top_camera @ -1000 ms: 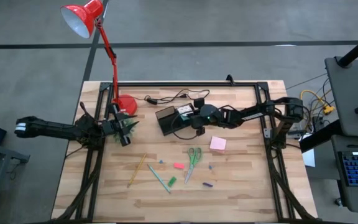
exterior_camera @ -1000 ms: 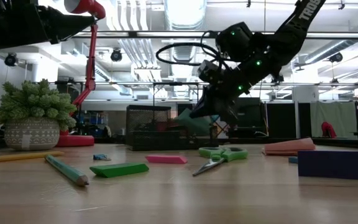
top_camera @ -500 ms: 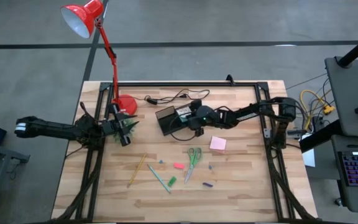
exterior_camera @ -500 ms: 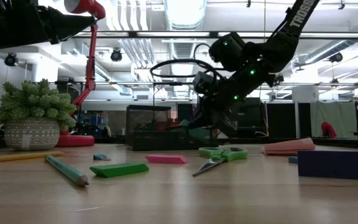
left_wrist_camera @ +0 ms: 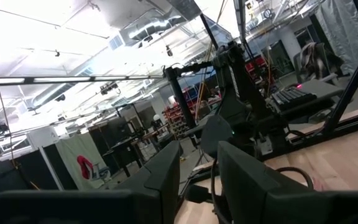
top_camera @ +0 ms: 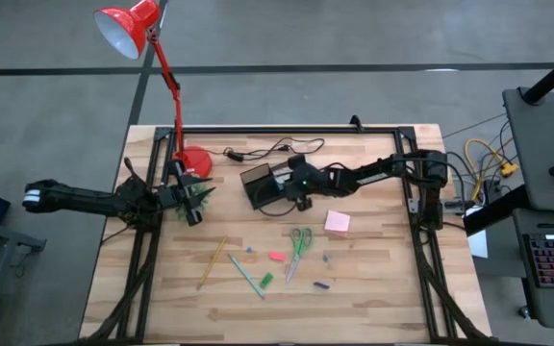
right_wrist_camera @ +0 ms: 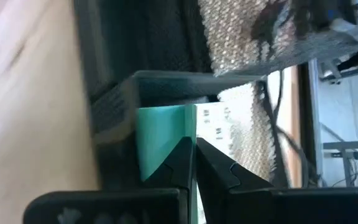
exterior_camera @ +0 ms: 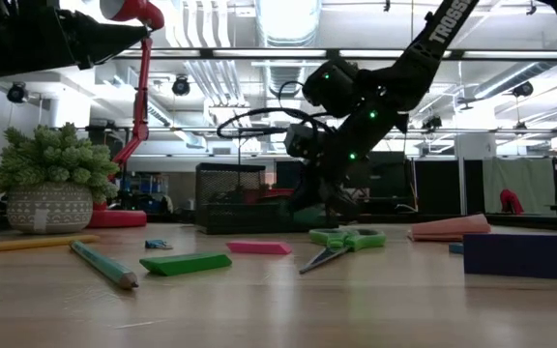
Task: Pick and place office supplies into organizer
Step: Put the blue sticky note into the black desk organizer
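I see black mesh organizer (top_camera: pixel 258 185); teal-and-white pad (right_wrist_camera: pixel 166 146) in dark right pincer (right_wrist_camera: pixel 192 163). Pink sticky pad (top_camera: pixel 337 222), green-handled scissors (top_camera: pixel 299 241), yellow pencil (top_camera: pixel 212 262), green pen (top_camera: pixel 244 275), red lamp (top_camera: pixel 129 27), pale wood tabletop (top_camera: pixel 373 288).

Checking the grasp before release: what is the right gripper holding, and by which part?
The right gripper pinches a thin teal and white pad by its edge, over the black mesh organizer. The left gripper holds nothing.
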Robot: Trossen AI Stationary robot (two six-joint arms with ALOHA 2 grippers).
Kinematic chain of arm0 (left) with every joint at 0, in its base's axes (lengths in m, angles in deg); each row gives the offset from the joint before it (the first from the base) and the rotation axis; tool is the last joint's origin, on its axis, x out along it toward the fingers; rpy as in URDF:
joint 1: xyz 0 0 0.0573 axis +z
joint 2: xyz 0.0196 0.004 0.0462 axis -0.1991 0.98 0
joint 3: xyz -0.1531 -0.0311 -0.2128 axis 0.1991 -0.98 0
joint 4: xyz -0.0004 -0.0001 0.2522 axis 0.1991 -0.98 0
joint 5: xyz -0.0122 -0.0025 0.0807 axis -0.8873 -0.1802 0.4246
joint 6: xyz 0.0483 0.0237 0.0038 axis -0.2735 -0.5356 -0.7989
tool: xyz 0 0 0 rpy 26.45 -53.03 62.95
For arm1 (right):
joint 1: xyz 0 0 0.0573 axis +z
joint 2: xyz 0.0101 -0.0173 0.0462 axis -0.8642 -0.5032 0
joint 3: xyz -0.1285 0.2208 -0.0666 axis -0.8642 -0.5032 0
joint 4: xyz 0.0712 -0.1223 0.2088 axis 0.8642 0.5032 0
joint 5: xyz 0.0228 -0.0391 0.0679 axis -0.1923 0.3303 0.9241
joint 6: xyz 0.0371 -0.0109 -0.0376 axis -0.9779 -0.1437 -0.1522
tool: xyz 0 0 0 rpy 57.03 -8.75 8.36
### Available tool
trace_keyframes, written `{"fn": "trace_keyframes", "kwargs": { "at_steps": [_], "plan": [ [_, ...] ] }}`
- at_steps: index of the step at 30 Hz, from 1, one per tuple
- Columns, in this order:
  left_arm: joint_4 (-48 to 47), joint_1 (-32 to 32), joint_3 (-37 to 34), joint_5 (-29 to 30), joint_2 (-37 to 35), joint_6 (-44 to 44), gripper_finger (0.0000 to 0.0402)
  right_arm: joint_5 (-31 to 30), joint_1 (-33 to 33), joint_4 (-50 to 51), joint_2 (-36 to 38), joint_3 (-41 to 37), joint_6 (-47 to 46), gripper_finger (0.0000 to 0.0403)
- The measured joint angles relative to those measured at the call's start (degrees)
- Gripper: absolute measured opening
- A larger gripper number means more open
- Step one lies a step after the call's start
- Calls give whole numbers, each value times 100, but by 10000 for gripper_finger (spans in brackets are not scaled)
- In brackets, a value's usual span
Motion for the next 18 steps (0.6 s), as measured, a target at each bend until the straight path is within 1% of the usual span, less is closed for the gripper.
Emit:
{"fn": "trace_keyframes", "kwargs": {
  "at_steps": [5, 13, 18],
  "plan": [
    [2, -2, 8, -1, -6, -8, 96, -301, 2, 398, -24, 100, -46, 8],
    [-2, -2, -1, 1, 10, -138, 96, -302, 2, 461, -26, 200, -214, 9],
    [0, -2, -1, 1, 10, -140, 96, -302, 2, 681, -24, 265, -259, 25]
  ]
}}
